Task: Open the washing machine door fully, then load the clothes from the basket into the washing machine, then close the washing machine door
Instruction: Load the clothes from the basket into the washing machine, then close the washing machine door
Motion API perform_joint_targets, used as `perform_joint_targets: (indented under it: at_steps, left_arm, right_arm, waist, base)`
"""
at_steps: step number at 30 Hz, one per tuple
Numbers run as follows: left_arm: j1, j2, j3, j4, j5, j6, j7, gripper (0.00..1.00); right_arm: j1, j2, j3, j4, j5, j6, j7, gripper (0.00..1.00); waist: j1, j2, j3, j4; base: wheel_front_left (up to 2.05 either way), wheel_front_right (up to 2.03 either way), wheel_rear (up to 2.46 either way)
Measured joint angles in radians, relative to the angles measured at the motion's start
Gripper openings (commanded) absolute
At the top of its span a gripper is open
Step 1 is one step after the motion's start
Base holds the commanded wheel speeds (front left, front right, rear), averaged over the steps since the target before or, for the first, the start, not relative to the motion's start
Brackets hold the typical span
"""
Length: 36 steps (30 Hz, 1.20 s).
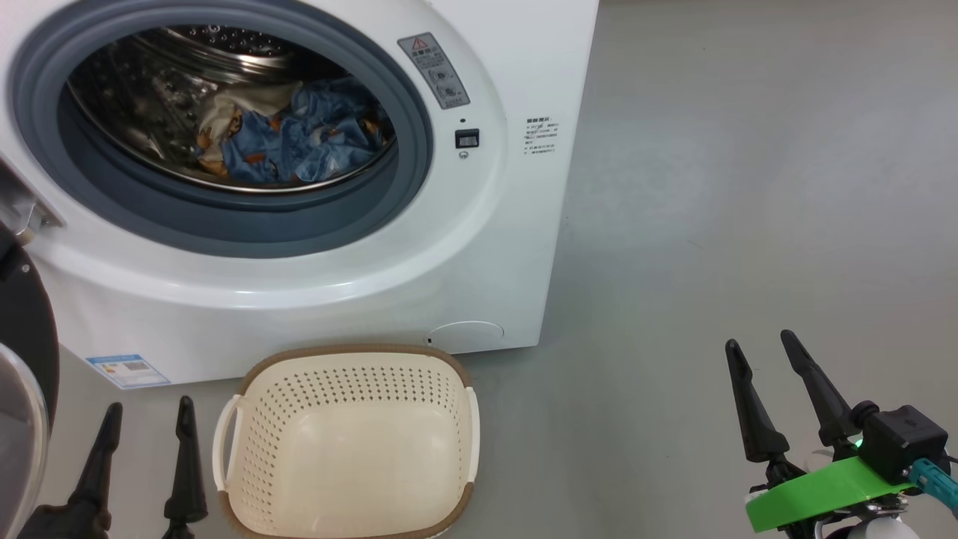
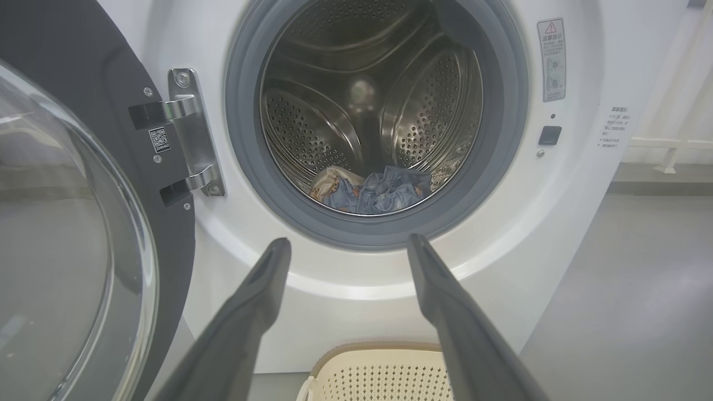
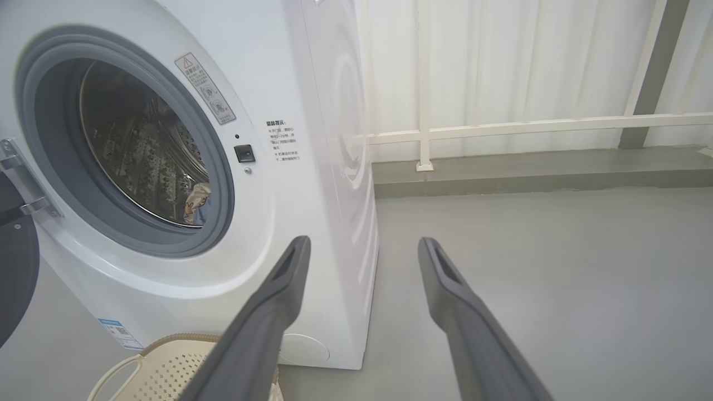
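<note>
In the head view, the basket (image 1: 352, 350) sat empty on the floor (image 1: 711, 187), just in front of the washing machine (image 1: 479, 247). The clothes (image 1: 299, 138) lay heaped low in the drum (image 1: 150, 82) — blue with orange print and a patch of cream. Loading looked done to me, so your step in hand was shutting the door (image 1: 30, 337), which stood swung out at the left edge. The left jaws stood apart and empty at the lower left, beside the basket. The right jaws also stood apart and empty, at the lower right, well clear of the machine.

In the left wrist view, the door (image 2: 67, 223) hung from a steel hinge (image 2: 192, 139) left of the opening, its clear glass bowl set in a glossy black rim. The left jaws were nearest, so you would have done well to use them. Get behind the door, press on the black rim far from the hinge rather than on the glass, and swing it round steadily until the latch seats. The heap (image 2: 373, 189) seemed to lie inside the rubber ring (image 2: 245, 184) — worth checking first.

In the right wrist view, the right jaws pointed past the machine's right corner at bare floor, out of the door's path.
</note>
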Motion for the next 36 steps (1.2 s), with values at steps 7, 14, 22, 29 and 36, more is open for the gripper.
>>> perform_joint_targets:
  at_steps: [7, 14, 22, 29, 36]
  left_arm:
    - [0.0, 0.0, 0.002, -0.005, 0.0, 0.0, 0.0, 1.0]
    - [0.0, -0.004, 0.006, -0.011, 0.0, 0.0, 0.0, 1.0]
    - [0.0, -0.007, 0.009, -0.011, 0.0, 0.0, 0.0, 1.0]
    - [0.0, -0.012, 0.021, -0.013, 0.0, 0.0, 0.0, 1.0]
    - [0.003, -0.013, 0.022, -0.03, 0.0, -0.001, 0.0, 1.0]
  right_arm:
    - [0.0, 0.0, -0.001, -0.001, 0.0, 0.0, 0.0, 1.0]
    - [0.0, 0.001, -0.002, -0.001, 0.0, 0.0, 0.0, 1.0]
    - [0.0, 0.003, -0.004, -0.002, 0.0, 0.0, 0.0, 1.0]
    - [0.0, 0.003, -0.004, -0.002, 0.0, 0.0, 0.0, 1.0]
    - [0.0, 0.005, -0.007, -0.004, 0.0, 0.0, 0.0, 1.0]
  waist:
    - [0.0, 0.0, 0.0, -0.002]
    - [0.0001, 0.0, 0.003, -0.003]
    - [0.0, 0.0, 0.001, -0.001]
    - [0.0, 0.0, 0.004, 0.0]
    - [-0.0001, 0.0, 0.005, 0.002]
  base:
    - [0.0, 0.0, 0.0]
    - [-0.49, 0.49, 0.0]
    - [-1.05, 1.05, 0.0]
    - [-1.15, 1.15, 0.0]
    - [-0.82, 0.82, 0.0]
